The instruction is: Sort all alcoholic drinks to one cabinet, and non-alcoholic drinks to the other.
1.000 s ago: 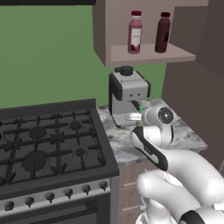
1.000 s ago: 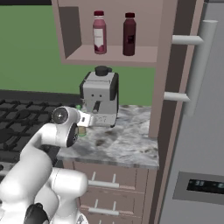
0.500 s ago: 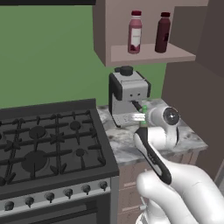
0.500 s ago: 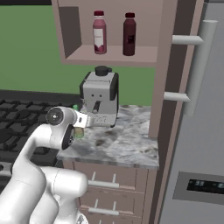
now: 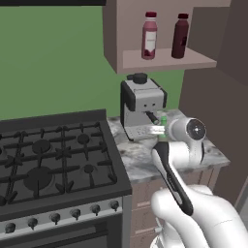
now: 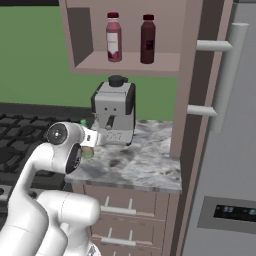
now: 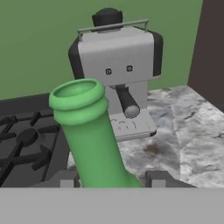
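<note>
A black gas stove [image 5: 53, 164] sits left of the marble table [image 6: 145, 167], where a grey espresso machine [image 6: 115, 112] stands under an open cabinet shelf [image 5: 164, 60]. On that shelf the pink bottle [image 5: 149, 36] and the dark maroon bottle [image 5: 180, 36] stand upright, near each other but apart. The white arm holds the gripper [image 7: 111, 179] in front of the machine, above the table. Its jaws close narrowly on the green bottle [image 7: 89, 135], whose open neck rises between the two fingertips [image 7: 159, 178].
</note>
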